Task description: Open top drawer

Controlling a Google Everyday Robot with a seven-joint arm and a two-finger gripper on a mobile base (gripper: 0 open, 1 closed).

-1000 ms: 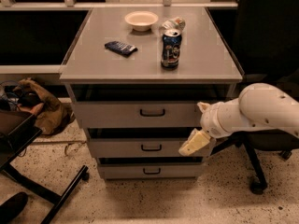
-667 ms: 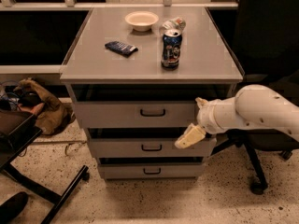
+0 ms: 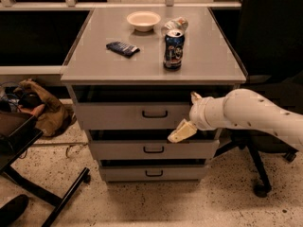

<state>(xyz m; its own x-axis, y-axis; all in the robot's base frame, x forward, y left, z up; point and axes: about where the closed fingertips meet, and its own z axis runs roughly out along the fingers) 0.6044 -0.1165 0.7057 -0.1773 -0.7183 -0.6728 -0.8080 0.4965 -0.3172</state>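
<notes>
- Three grey drawers are sitting under the counter's [image 3: 208, 65] front edge. The top drawer [image 3: 118, 116], directly beneath that edge, is looking shut or nearly so.
- Its handle [image 3: 155, 113] is hanging untouched at the middle of the front.
- The gripper [image 3: 183, 119] is hovering below the front-right corner, against the drawer's right end, its fingers [image 3: 181, 132] spreading apart and grasping nothing.
- By my judgement, the approach step is running: the reach for the handle.
- Next, the gripper is needing to slide left toward mid-edge, bracket the loop, clamp, then pull straight out from the front edge.
</notes>
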